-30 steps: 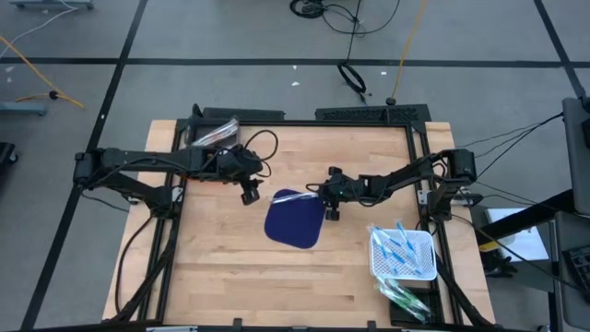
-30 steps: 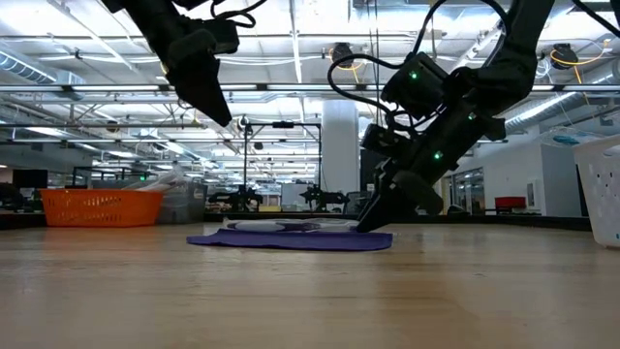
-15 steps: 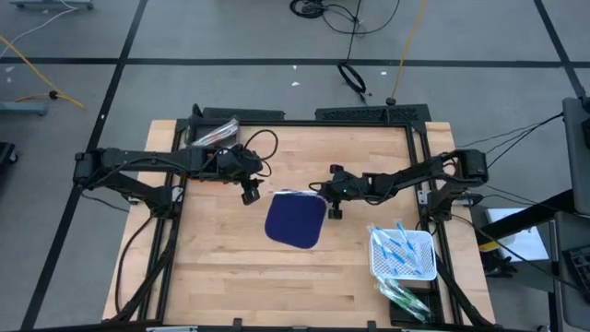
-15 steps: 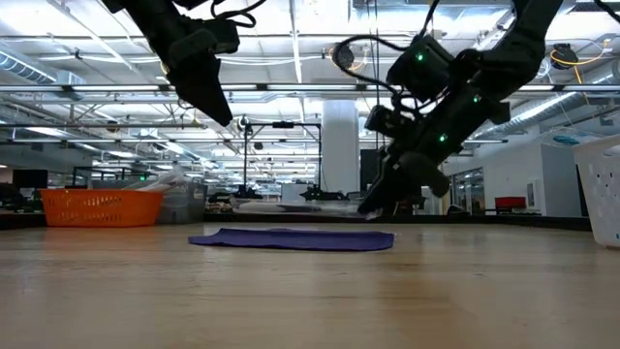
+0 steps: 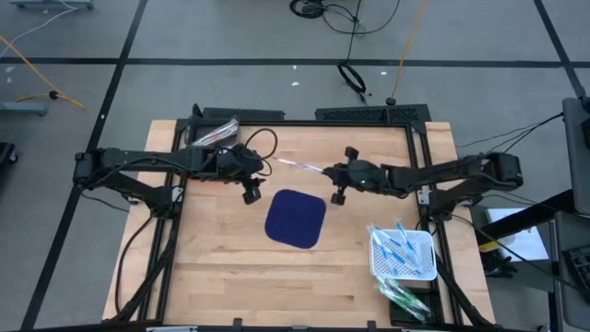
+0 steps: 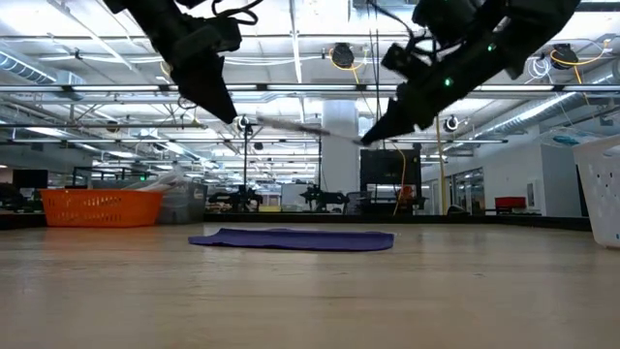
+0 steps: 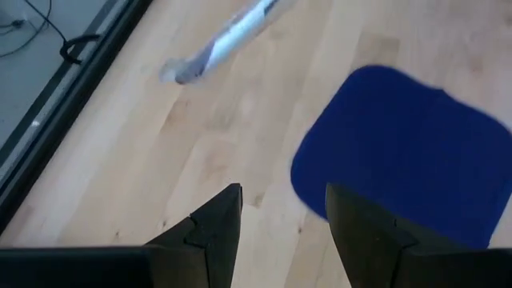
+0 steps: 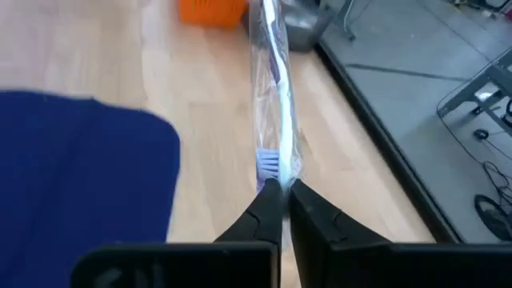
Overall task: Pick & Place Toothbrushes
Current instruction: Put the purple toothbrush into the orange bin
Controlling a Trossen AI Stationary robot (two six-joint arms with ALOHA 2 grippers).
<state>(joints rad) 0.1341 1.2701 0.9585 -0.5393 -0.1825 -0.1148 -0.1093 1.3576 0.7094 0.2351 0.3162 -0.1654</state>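
The right pincer has come up off the blue mat and now carries a wrapped toothbrush clear of the worktop, its fingers closed on one end while the rest sticks out toward the left arm. A second ago that pincer was pressed down at the mat's edge with the brush lying on the mat; now the mat is bare and the brush hangs in the air above the wood just beyond it. That reads as a finished pick, with a handover or placement likely next. The left pincer hovers open near the mat's far corner, unchanged. More toothbrushes lie in the white basket at the right.
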